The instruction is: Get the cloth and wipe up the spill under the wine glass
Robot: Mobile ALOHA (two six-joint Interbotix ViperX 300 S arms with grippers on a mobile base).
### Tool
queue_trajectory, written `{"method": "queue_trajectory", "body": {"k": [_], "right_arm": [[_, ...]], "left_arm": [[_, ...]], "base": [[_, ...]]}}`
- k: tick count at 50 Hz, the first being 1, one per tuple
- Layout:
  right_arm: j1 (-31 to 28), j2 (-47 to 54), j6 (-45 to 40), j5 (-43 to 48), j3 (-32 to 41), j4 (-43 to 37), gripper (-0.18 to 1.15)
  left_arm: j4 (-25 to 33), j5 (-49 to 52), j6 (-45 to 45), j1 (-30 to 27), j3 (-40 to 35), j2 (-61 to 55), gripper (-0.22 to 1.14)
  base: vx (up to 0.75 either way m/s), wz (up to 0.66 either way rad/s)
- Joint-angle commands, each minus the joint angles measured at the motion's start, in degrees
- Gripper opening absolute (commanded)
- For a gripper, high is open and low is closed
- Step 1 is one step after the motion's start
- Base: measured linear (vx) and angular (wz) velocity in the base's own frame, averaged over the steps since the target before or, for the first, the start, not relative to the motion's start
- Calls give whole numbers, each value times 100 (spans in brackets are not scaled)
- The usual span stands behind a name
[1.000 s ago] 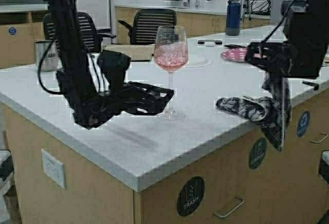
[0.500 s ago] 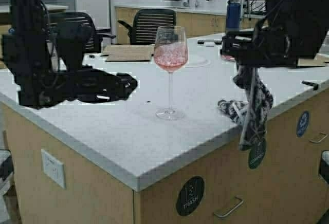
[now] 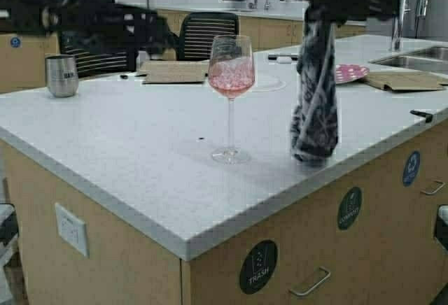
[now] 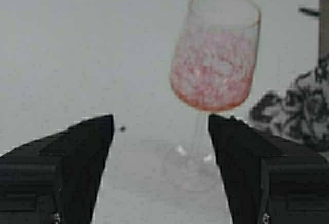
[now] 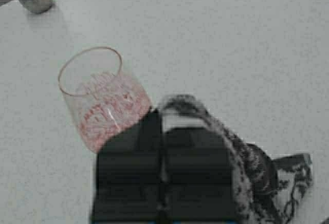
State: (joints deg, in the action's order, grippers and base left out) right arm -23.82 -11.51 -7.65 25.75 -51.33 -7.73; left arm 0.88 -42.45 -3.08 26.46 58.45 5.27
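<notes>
Nearest you, the counter [image 3: 140,172] carries the glass [image 3: 232,95] upright near its front edge, pink-red residue in the bowl. Just right of it the cloth [image 3: 314,102] hangs in a long bunch, its lower end touching the counter beside the glass foot. Your right gripper [image 5: 163,147] is clenched on the cloth's top, high above. Your left gripper [image 4: 160,147] is raised at the far left, fingers spread wide, facing the glass. A tumbler [image 3: 61,75] stands far left.

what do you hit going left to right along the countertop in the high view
steel tumbler → brown paper sheet → wine glass → cloth hanging from the right end effector → pink plate → sink
</notes>
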Motion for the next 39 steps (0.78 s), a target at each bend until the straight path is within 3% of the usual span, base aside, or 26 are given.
{"method": "queue_trajectory", "body": {"k": [1, 16, 39], "right_arm": [[-9, -431, 105, -369, 378, 70, 6], [-9, -1195, 536, -1441, 984, 70, 6], [-9, -2048, 738, -2180, 1600, 70, 6]], "left_arm": [[35, 976, 9, 0, -536, 633, 91], [26, 2373, 18, 0, -1477, 1125, 91], [-97, 3568, 62, 0, -2338, 2180, 91]], "base": [[0, 0], [0, 0], [0, 0]]}}
